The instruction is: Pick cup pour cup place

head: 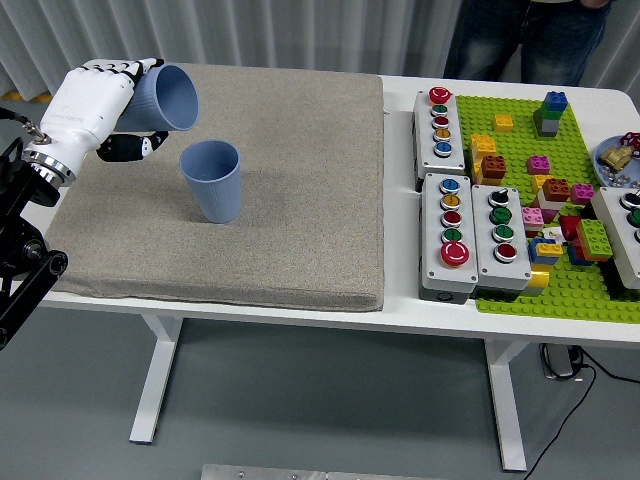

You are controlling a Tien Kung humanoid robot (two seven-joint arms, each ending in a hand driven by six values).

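My left hand, white with black finger joints, is shut on a blue cup. It holds the cup on its side above the grey mat, mouth facing right. A second blue cup stands upright on the mat, just below and right of the held one. The two cups are apart. What is inside the cups does not show. My right hand is not in view.
Two grey button boxes and a narrower one sit right of the mat. A green baseplate with several coloured bricks fills the right side. A person stands at the far right side of the table.
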